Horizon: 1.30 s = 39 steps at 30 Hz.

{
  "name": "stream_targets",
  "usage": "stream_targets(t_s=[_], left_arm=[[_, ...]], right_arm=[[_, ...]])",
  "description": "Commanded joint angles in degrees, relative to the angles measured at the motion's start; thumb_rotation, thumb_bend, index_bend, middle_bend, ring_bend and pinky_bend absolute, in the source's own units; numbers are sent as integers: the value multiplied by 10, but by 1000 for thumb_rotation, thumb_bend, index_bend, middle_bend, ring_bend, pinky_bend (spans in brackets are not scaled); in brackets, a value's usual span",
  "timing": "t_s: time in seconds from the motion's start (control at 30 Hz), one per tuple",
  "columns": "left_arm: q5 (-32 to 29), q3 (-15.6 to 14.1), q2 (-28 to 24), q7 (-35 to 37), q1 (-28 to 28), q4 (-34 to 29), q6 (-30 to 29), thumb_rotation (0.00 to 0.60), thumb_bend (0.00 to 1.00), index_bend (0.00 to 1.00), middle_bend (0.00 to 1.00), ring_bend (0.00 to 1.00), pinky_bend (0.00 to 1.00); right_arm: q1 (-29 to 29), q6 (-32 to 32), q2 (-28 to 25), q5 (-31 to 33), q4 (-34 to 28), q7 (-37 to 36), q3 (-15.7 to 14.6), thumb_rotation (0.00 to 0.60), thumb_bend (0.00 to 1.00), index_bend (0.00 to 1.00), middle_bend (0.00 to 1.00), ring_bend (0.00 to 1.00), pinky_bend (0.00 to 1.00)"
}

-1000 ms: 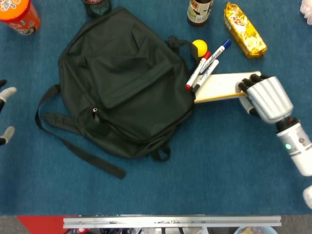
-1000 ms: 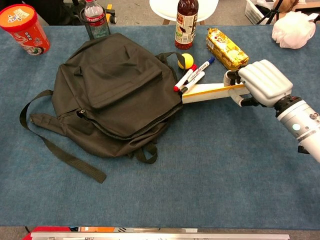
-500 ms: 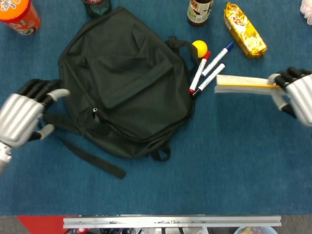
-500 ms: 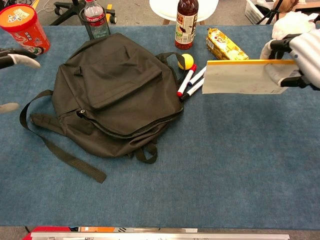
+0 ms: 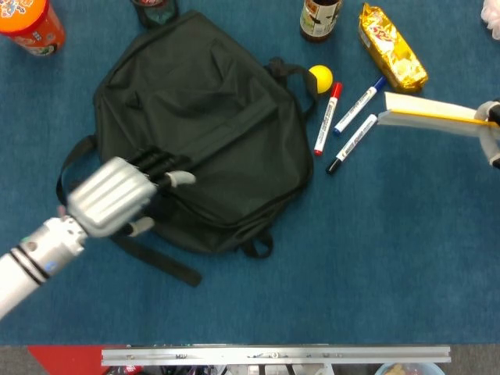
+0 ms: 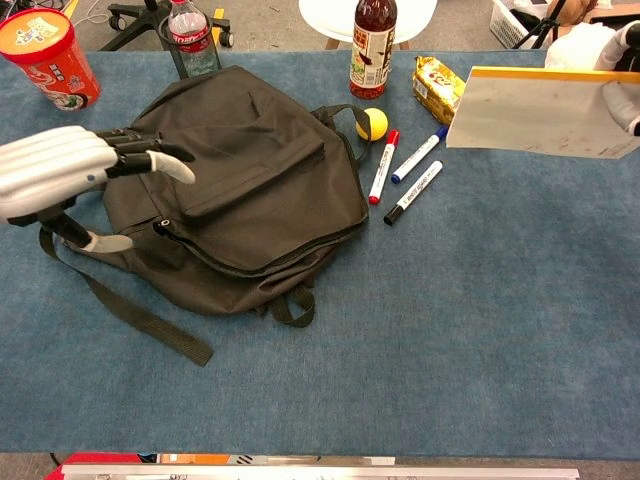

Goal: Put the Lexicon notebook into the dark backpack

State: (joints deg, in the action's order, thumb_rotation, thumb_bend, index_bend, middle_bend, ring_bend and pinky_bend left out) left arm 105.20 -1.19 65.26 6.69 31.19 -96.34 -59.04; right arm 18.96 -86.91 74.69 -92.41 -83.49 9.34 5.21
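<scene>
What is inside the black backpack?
The backpack looks zipped shut, so its inside is hidden. The notebook is not in yet; the right hand holds it in the air.

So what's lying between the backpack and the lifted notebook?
Three markers on the cloth, red-capped nearest the dark backpack, clear in head view; the notebook is right of them.

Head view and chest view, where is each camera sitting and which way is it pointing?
Head view: high above the table, facing almost straight down on the backpack; shows the left hand and a sliver of the right hand.
Chest view: lower, at the table's near edge, tilted forward across it; shows the left hand.
Shared: backpack, raised notebook, three markers, yellow ball.
</scene>
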Motion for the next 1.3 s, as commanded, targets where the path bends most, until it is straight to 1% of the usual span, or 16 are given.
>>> stream_targets(t_s=[0.03,0.17,0.33,0.63,0.87,1.0,1.17,1.3], left_arm=[[-7,-4,30,-11,19,6,28,600,181,205,140,158,163],[-24,-5,64,-29,30,19,50,600,180,196,140,158,163],[-54,2,106,-36,38,34,60,600,179,176,138,155,163],[-104,9,157,-72,54,63,86,600,178,156,127,148,163],[-137,11,187,-86,65,89,106,600,178,144,123,144,163],[-156,13,203,-87,69,105,113,600,178,139,122,144,163],[-175,18,226,-70,70,124,109,600,178,142,123,144,175],[-188,20,241,-56,75,133,116,600,179,177,136,157,209]], right_arm=[[-2,0,-1,1,1,-4,2,600,433,718,643,508,688],[-4,0,-2,0,5,-10,3,600,434,718,643,508,688],[-6,1,0,1,10,-18,4,600,433,718,643,508,688],[-11,-3,0,-1,16,-31,5,600,433,718,643,510,689],[-16,-7,-3,-4,17,-37,5,600,433,718,643,510,689],[-18,-10,-5,-6,13,-39,6,600,433,720,643,511,689],[-21,-13,-8,-9,9,-43,6,600,433,724,643,514,692],[-23,-16,-10,-9,8,-46,7,600,433,725,644,514,692]])
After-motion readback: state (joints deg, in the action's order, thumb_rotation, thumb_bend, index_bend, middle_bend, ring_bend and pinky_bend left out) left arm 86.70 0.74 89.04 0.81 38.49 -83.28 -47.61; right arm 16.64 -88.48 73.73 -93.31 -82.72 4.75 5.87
